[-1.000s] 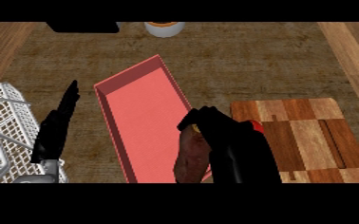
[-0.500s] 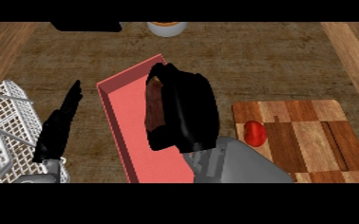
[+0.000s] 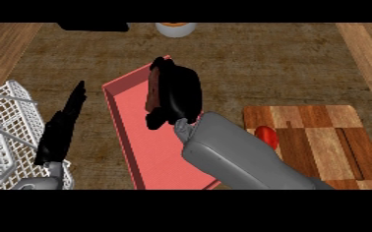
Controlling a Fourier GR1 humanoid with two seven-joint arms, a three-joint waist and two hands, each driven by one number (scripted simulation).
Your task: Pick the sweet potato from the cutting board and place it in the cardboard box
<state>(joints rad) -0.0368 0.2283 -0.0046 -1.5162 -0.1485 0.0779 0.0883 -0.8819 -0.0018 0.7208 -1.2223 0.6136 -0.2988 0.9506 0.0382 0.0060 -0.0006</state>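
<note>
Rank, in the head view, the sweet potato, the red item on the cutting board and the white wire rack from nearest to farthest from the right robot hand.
1. Sweet potato: held in the right robot hand, over the pink box.
2. Red item: lower right, on the cutting board.
3. White wire rack: far left edge, beyond the resting left robot hand.

Right forearm [image 3: 243, 159]: broad, smooth grey casing with rounded edges, lighter along its upper face, entering from about 5 o'clock; narrower pale grey wrist collar at its far end.

Right hand [image 3: 176, 96]: matte black throughout, bulky rounded back, thick fingers, no markings visible.

Left hand [image 3: 64, 125]: matte black, long and slim, tapering to a point toward 12 o'clock.

Left forearm [image 3: 36, 181]: grey casing, only a small curved part showing at about 8 o'clock.

No cables, screws or labels discernible.
</note>
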